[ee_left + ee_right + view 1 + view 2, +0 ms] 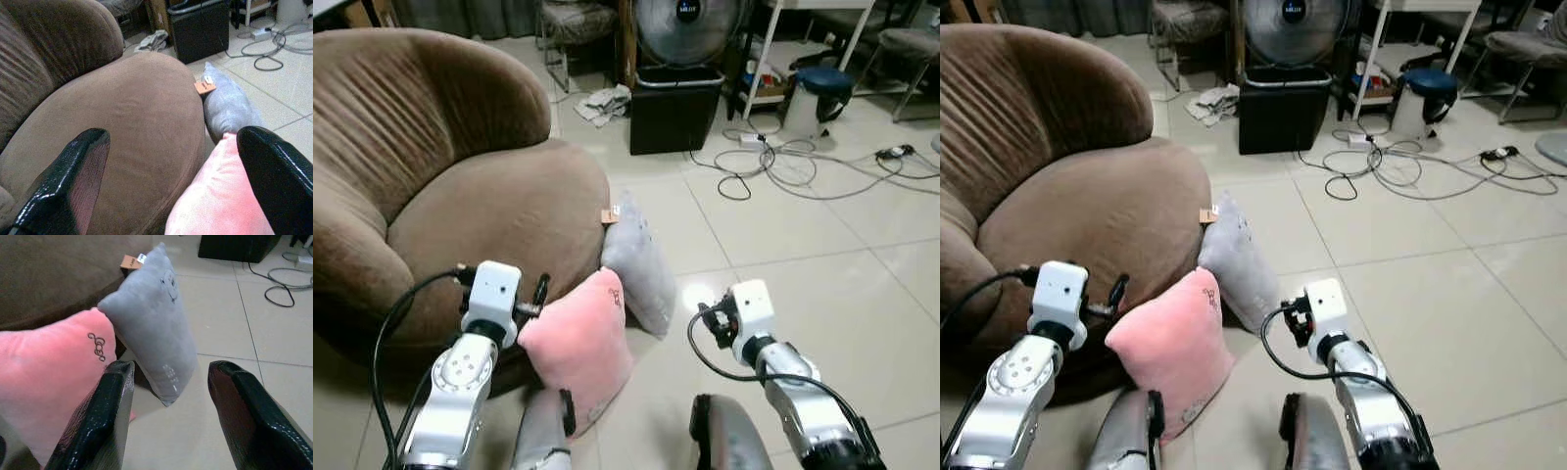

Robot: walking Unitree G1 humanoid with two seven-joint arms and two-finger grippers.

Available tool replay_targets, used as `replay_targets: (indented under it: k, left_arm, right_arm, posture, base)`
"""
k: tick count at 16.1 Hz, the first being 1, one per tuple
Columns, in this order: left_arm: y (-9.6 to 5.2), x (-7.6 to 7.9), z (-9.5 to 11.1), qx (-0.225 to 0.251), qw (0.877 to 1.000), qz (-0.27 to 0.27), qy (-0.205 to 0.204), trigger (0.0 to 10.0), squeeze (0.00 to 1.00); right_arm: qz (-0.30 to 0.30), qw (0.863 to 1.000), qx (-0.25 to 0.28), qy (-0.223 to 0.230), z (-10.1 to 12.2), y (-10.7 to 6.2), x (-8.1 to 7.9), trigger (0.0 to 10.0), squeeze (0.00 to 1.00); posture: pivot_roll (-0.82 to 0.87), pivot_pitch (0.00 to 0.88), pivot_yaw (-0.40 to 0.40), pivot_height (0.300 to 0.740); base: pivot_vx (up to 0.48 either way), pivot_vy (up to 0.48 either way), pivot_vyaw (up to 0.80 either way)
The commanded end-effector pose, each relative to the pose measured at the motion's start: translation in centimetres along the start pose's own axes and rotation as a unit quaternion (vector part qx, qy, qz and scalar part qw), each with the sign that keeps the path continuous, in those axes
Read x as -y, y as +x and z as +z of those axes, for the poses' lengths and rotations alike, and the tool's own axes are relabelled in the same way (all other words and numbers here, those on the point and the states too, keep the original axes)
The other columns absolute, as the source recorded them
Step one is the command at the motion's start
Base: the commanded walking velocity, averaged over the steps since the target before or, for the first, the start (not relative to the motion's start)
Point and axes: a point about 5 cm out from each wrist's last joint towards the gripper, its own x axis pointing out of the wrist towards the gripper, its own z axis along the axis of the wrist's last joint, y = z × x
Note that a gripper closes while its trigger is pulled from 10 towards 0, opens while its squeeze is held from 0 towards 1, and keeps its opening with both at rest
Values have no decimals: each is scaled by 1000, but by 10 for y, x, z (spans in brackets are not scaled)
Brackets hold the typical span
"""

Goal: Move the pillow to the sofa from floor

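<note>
A pink pillow (578,338) stands on the tiled floor, leaning on the front of the round brown sofa (460,196). Behind it a grey pillow (636,264) with an orange tag leans on the same sofa edge. My left gripper (173,137) is open, held over the sofa's front edge, and one finger (274,171) is right beside the pink pillow (220,205). My right gripper (171,367) is open too, a little to the right of both pillows, pointing at the grey pillow (151,323) without touching it.
A black box (675,108) with a fan on it stands behind the sofa's right side. Cables (793,162) trail over the tiles beyond, near a white bin (813,98). A crumpled cloth (602,103) lies farther back. Bare tiles stretch to the right.
</note>
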Motion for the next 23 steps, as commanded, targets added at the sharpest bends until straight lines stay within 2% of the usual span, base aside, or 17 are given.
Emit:
replay_targets:
  k: [1, 3, 4, 6, 9, 11, 13, 15, 16, 18, 20, 23]
  left_arm:
    - [5, -3, -7, -32, 999, -2, 3, 10000, 0]
    - [11, -5, -15, -66, 998, -10, -5, 10000, 0]
    - [17, -6, -22, -86, 996, -14, -24, 10000, 1000]
    - [27, -7, -44, -146, 988, -20, -48, 10000, 1000]
    - [30, -10, -60, -188, 978, 4, -87, 10000, 1000]
    - [32, -10, -70, -206, 961, 44, -178, 10000, 1000]
    - [30, -11, -78, -206, 947, 84, -233, 10000, 1000]
    - [26, -12, -85, -188, 917, 129, -328, 10000, 1000]
    - [25, -11, -87, -183, 909, 135, -349, 10000, 1000]
    - [22, -10, -92, -193, 909, 140, -342, 10000, 1000]
    - [14, -12, -101, -203, 903, 159, -345, 10000, 1000]
    - [8, -24, -107, -199, 896, 183, -352, 10000, 1000]
  right_arm:
    - [-6, 1000, 6, -1, 3, 2, 8, 10000, 0]
    - [-5, 1000, 6, -7, 5, 1, 11, 10000, 0]
    - [-2, 1000, 4, -15, 5, 1, 11, 10000, 0]
    - [-3, 999, 3, -41, 11, 7, 12, 10000, 0]
    - [2, 999, 5, -53, 15, 6, 15, 10000, 0]
    - [36, 996, 11, -86, 28, -1, 11, 10000, 0]
    - [63, 992, 18, -105, 34, -8, 10, 10000, 0]
    - [123, 987, 27, -100, 39, -18, 1, 10000, 0]
    - [147, 984, 26, -98, 39, -22, -5, 10000, 0]
    - [181, 978, 23, -101, 39, -28, -14, 10000, 0]
    - [241, 964, 12, -116, 37, -40, -29, 10000, 0]
    - [297, 948, 2, -113, 40, -50, -42, 10000, 0]
  posture:
    - [94, 0, -2, 570]
    - [96, 0, -7, 570]
    - [90, 0, -9, 570]
    - [65, 0, -15, 570]
    - [55, 0, -36, 570]
    - [-11, 0, -47, 570]
    - [-40, 0, -56, 570]
    - [-71, 47, -65, 570]
    - [-79, 57, -70, 570]
    - [-95, 77, -83, 570]
    - [-98, 89, -109, 570]
    - [-116, 124, -145, 570]
  base:
    - [0, 0, 0]
    - [0, 0, 0]
    - [0, 0, 0]
    - [0, 0, 0]
    - [0, 0, 0]
    - [0, 0, 0]
    - [0, 0, 0]
    - [0, 0, 0]
    - [0, 0, 0]
    - [0, 0, 0]
    - [0, 0, 0]
    - [0, 0, 0]
